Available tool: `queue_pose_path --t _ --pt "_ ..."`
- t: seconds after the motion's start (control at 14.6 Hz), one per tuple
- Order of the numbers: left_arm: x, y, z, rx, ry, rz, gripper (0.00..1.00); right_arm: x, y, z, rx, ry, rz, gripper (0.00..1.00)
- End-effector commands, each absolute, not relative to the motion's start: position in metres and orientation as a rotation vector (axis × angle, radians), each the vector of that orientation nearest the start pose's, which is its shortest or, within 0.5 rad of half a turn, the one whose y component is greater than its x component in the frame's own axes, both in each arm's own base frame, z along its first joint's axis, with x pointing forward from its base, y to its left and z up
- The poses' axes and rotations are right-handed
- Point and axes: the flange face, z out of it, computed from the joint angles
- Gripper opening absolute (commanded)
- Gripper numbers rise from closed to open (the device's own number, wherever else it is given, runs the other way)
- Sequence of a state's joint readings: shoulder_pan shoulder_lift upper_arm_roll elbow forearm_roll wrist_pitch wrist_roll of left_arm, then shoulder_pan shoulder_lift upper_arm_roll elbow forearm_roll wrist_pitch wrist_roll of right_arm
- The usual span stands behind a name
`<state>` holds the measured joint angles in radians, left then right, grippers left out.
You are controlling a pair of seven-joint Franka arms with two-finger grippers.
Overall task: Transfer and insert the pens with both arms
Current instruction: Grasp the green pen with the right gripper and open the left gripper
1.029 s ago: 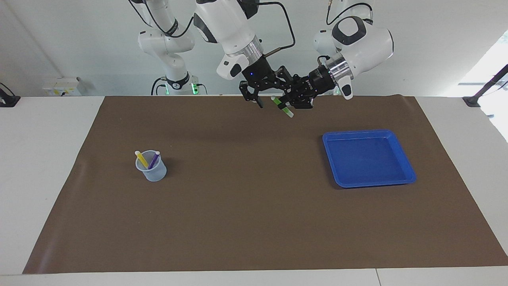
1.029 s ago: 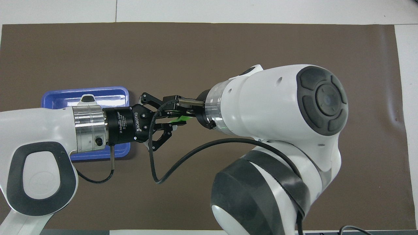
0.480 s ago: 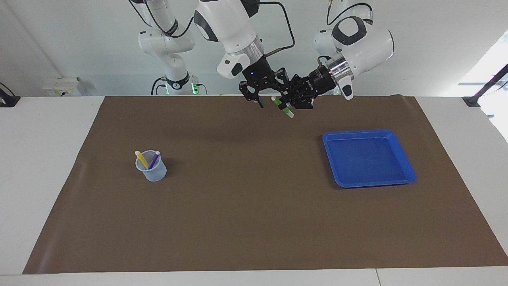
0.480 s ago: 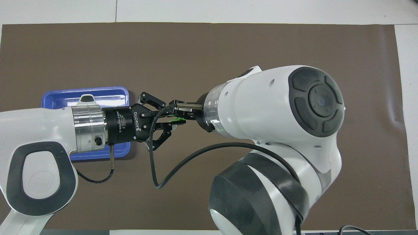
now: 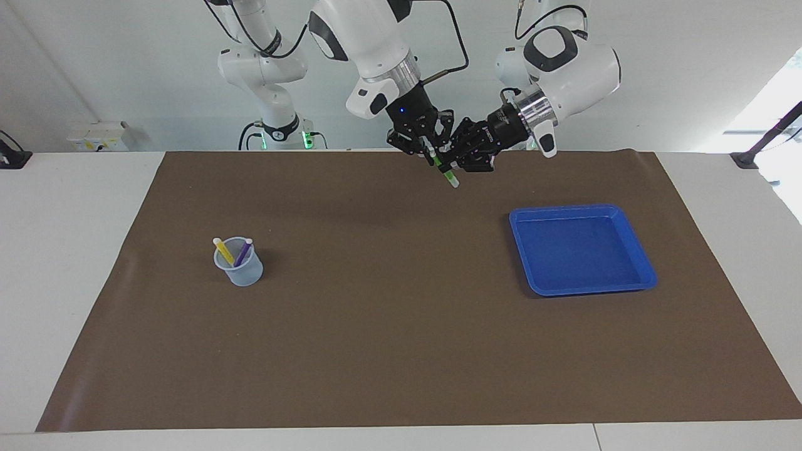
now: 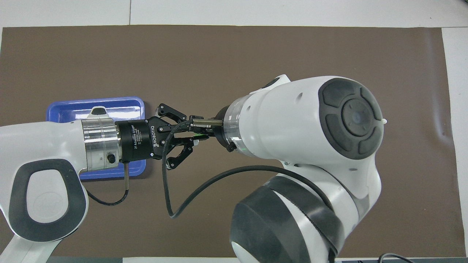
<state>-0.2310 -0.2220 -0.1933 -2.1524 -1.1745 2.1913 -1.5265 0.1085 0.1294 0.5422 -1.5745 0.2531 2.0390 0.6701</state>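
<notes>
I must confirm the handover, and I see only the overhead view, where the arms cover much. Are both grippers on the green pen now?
Observer: Yes. In the facing view the left gripper and the right gripper are both shut on the green pen, in the air over the brown mat.
Operator: Where are the other pens?
Observer: The yellow pen and the purple pen stand in the clear cup, toward the right arm's end.
Operator: Is anything left in the blue tray?
Observer: No, the blue tray holds no pen.

Facing camera high across the brown mat; overhead steeply down; both sharing it.
</notes>
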Motion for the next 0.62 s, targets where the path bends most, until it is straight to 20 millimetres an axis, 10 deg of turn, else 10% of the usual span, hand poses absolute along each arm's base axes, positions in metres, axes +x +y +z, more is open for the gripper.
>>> queue_pose_path --t 0.0,0.14,0.27,0.55 --pt "0.453 -0.244 0.54 1.443 1.714 -0.827 0.0 0.508 0.373 0.607 -2.708 0.118 -0.131 0.0" --pt "0.453 -0.243 0.541 1.441 1.713 -0.826 0.0 0.509 0.372 0.607 -2.71 0.081 -0.142 0.0" --pt "0.454 -0.242 0.543 1.439 1.71 -0.822 1.0 0.512 0.367 0.605 -2.719 0.034 -0.155 0.0" --pt "0.454 -0.24 0.543 1.438 1.712 -0.824 1.0 0.528 0.336 0.583 -2.799 -0.05 -0.195 0.0"
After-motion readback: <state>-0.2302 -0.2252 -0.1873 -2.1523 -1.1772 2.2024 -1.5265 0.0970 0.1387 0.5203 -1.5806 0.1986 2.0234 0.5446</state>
